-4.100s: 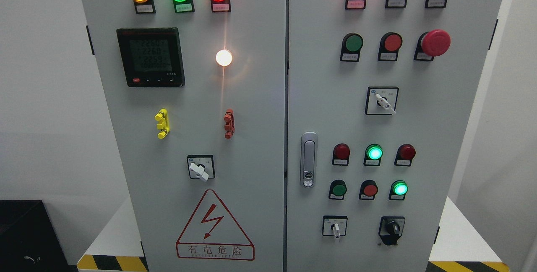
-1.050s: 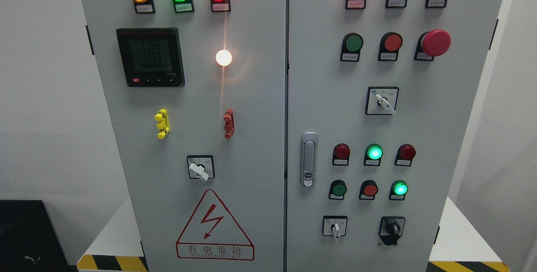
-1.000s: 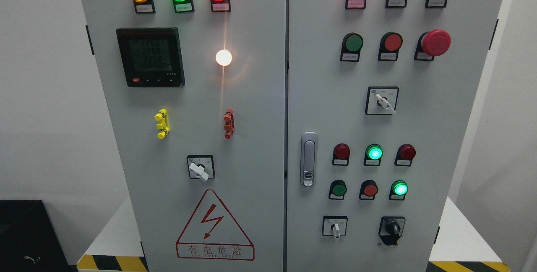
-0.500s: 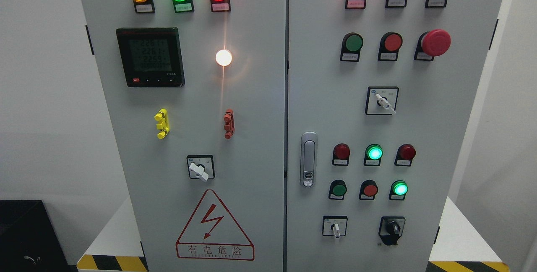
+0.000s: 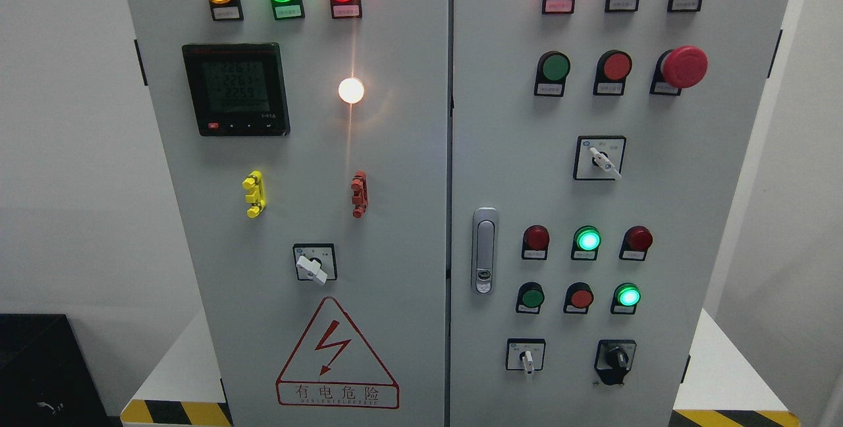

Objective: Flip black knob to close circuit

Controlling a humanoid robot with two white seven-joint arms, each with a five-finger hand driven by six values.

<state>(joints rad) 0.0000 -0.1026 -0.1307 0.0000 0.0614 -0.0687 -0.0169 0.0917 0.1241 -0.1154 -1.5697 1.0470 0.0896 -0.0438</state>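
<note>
A big grey cabinet with two doors fills the view. The black knob sits low on the right door, at about 5 o'clock from the middle of the view. It is small and dark, with a short raised bar across a round base, and it sits on a grey plate with a dark rim. The bar's long line runs from about 11 o'clock to 5 o'clock, tipped a little left at the top. It is too small and dark to tell which end is the pointer.

Just to its left, at 9 o'clock, is a white switch whose little lever points down to 6 o'clock. Above the knob, at 12 o'clock, a green lamp glows. Higher still is a big red mushroom button, near the top right of the door. A silver door handle stands upright at the left edge of the right door.

On the left door there is a dark meter screen and a red warning triangle with a lightning bolt.

No robot hand shows, so I cannot tell how the fingers are set.
</note>
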